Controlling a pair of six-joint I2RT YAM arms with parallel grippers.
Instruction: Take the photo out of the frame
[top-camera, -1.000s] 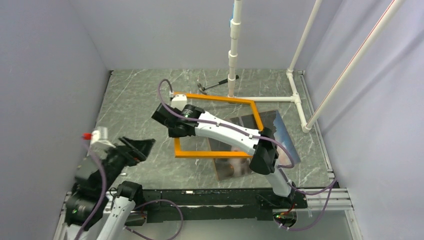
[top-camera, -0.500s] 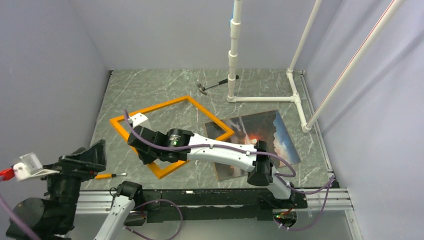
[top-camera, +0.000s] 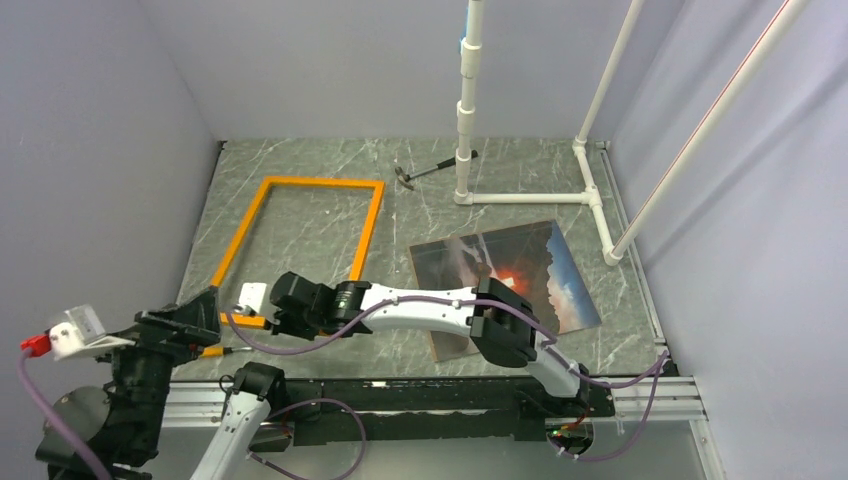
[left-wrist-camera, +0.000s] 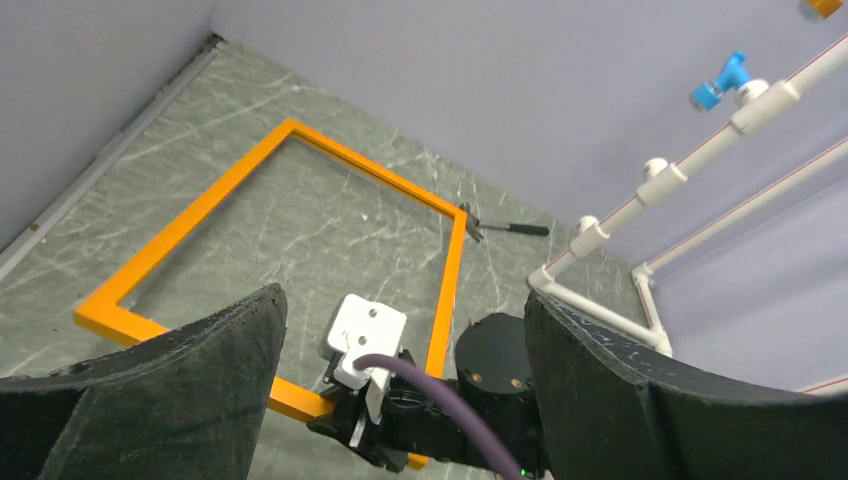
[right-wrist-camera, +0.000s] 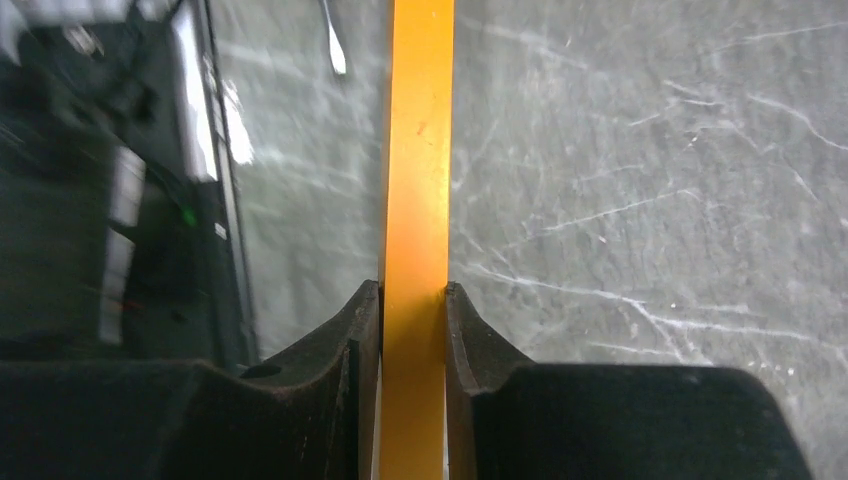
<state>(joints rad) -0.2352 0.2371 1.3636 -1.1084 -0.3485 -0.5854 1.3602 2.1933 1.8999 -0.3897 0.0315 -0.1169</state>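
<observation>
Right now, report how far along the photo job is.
Done: the photo lies face up on the table, apart from the frame. In hand: the right gripper is clamped on the frame's near bar, and the left gripper is open and empty. Left: probably only letting go of the frame.
</observation>
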